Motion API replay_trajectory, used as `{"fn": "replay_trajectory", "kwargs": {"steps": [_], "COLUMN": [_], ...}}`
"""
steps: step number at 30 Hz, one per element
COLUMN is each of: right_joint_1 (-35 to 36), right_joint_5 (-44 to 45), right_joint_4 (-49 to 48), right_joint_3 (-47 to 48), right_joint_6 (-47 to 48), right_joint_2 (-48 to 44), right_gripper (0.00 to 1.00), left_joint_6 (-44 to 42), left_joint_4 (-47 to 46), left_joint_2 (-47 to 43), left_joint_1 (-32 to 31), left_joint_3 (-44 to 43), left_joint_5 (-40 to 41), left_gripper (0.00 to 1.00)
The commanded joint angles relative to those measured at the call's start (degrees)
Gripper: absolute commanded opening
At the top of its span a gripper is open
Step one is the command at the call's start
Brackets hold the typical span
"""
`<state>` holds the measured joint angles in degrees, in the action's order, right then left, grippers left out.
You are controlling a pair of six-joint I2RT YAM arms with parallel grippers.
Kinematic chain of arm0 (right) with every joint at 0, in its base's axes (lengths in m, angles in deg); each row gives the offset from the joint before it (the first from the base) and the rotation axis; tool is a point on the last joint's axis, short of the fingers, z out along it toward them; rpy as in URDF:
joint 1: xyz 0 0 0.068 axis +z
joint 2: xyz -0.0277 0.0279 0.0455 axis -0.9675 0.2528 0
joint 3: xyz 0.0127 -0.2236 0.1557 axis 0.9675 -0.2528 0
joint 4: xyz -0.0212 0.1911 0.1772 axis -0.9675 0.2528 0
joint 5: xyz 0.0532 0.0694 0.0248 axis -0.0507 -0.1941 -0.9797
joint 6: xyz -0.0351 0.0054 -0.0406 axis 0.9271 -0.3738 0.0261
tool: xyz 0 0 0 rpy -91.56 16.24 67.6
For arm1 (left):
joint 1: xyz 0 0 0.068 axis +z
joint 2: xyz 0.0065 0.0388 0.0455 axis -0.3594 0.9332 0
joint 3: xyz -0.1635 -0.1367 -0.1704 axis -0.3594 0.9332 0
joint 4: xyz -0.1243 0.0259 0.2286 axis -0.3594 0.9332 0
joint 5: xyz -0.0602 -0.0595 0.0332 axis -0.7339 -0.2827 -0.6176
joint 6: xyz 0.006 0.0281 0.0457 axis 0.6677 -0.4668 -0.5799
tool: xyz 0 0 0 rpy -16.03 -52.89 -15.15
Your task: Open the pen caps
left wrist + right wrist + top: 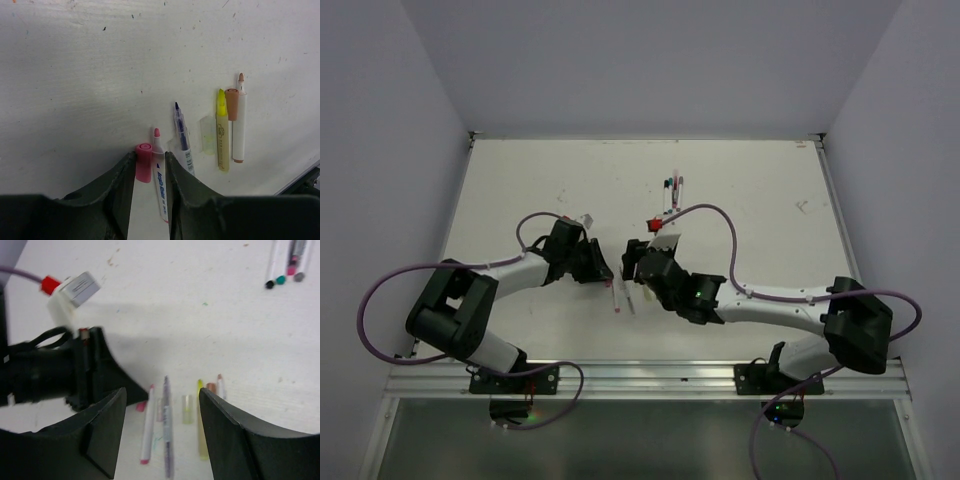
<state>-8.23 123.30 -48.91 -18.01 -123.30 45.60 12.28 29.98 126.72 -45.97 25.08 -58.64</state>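
The left gripper (pixel 150 159) rested on the tabletop (pixel 75 75) about midway along and nearer the near edge. Its jaws were apart, straddling the pink cap (pixel 143 162) and the barrel of the pink pen (pixel 160 185) just beside it. In the same row lay a blue pen (pixel 182 142), a clear yellowish cap (pixel 207 135), a yellow marker (pixel 222 132), a brown cap (pixel 231 103) and a brown pen (pixel 239 125). The right gripper (pixel 160 400) hung partly open over that row. A few capped pens (pixel 274 262) lay toward the far edge.
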Motion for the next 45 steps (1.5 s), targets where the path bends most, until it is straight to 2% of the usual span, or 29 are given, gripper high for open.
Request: {"fn": "replay_trajectory", "kwargs": {"steps": [1,4,7,11,16,17,18,19,20,22,27,35,40,45], "right_joint_1": [-6.7,-15.1,-20.4,-29.7,-36.4,-37.0,-37.6,-38.1,-39.3,-40.8,-42.3,-43.1,-43.6,-44.0], "right_joint_5": [-1.1,-5.2,-10.5,-15.4,-20.3,-20.4,-20.5,-21.0,-21.6,-22.7,-23.1,-23.2,-22.2,-22.2], "right_joint_4": [3.1,4.0,4.5,5.5,8.6,9.0,9.6,9.9,10.4,11.0,13.2,16.3,16.7,15.6], "right_joint_3": [-1.4,-1.4,0.4,5.1,15.9,17.5,20.5,22.0,23.3,27.3,35.1,43.5,43.0,38.5], "right_joint_6": [0.2,1.6,4.4,7.0,8.1,8.4,8.7,8.9,9.1,9.2,10.1,11.3,10.8,11.3], "right_joint_2": [-2.0,-2.0,0.4,7.3,19.1,20.9,22.3,25.0,26.2,28.5,35.5,43.3,44.9,43.7], "right_gripper": [0.64,0.64,0.64,0.62,0.53,0.50,0.49,0.48,0.43,0.41,0.37,0.36,0.33,0.28], "left_joint_6": [-0.5,-0.6,-0.8,-1.6,-4.2,-4.5,-5.4,-5.9,-6.2,-7.6,-11.3,-12.5,-12.8,-12.6], "left_joint_4": [4.9,7.1,8.9,12.7,15.1,16.2,16.7,17.1,17.9,18.6,18.5,16.5,16.2,16.0], "left_joint_2": [-1.2,-3.3,-5.5,-9.3,-16.8,-17.9,-19.8,-20.9,-21.9,-25.0,-31.7,-34.8,-33.4,-33.4], "left_joint_1": [-0.5,-0.5,-0.5,-0.5,-0.5,-0.5,-0.4,-0.4,-0.4,-0.4,-0.4,-0.3,-0.3,-0.3], "left_joint_3": [1.4,0.0,-1.7,-5.8,-8.5,-8.7,-8.7,-8.9,-8.9,-8.8,-7.3,-4.8,-5.0,-4.6], "left_joint_5": [3.7,4.2,4.6,6.6,15.2,15.9,19.7,20.9,22.1,25.3,29.8,29.6,27.9,26.3], "left_gripper": [0.34,0.37,0.39,0.44,0.70,0.73,0.78,0.87,0.90,0.99,1.00,1.00,1.00,1.00]}}
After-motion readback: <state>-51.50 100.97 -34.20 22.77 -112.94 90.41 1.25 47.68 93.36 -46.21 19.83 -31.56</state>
